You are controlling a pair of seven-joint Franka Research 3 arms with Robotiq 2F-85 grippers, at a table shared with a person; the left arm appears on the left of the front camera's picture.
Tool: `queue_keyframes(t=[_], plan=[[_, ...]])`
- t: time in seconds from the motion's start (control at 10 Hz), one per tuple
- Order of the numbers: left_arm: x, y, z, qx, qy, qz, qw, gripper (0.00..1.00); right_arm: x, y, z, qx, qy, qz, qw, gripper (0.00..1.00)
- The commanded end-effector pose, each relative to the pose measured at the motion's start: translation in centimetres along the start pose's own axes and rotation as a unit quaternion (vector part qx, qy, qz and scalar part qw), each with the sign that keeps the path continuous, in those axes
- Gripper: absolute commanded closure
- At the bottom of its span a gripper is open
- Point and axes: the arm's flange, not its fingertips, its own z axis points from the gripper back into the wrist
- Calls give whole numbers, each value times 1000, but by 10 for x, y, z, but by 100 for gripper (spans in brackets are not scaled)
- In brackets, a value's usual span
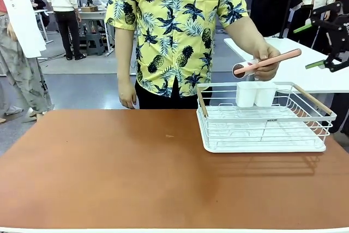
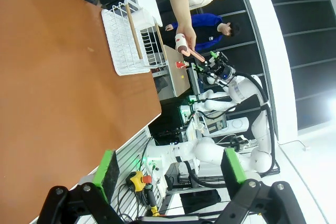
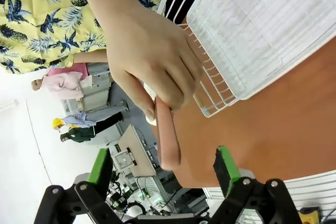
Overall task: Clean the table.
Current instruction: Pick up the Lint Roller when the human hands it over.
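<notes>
The reddish-brown table stretches across the front view, with a tiny speck near its middle. At the far side, a person's hand holds out a roller-like tool with a salmon-pink handle above the rack. My right gripper hangs open in the air just right of the handle's tip. In the right wrist view the handle points toward the open gripper, ahead of its green pads and apart from them. My left gripper is open and empty, off the table's edge.
A white wire dish rack with wooden handles and a white holder stands on the table's right far part. A white-topped table stands behind it. The person in a yellow patterned shirt stands at the far edge.
</notes>
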Motion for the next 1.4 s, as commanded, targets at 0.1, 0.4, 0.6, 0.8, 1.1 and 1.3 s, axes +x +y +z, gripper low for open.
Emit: queue_keyframes(t=[0.1,0.4,0.6,0.8,1.1,1.3], plan=[[-1,-4,3,-2,-1,-1,1000,0,-8,-4,-25,14,-19,6,1000,0],[-1,-4,3,-2,-1,-1,1000,0,-12,-9,-42,11,-37,16,999,0],[-1,-4,3,-2,-1,-1,1000,0,-13,-14,-51,6,-40,18,999,0],[-1,-4,3,-2,-1,-1,1000,0,-11,-15,-53,9,-46,20,999,0],[-1,-4,3,-2,-1,-1,1000,0,-8,-17,-54,10,-48,29,998,58],[-1,-4,3,-2,-1,-1,1000,0,-8,-16,-53,11,-53,30,998,100]])
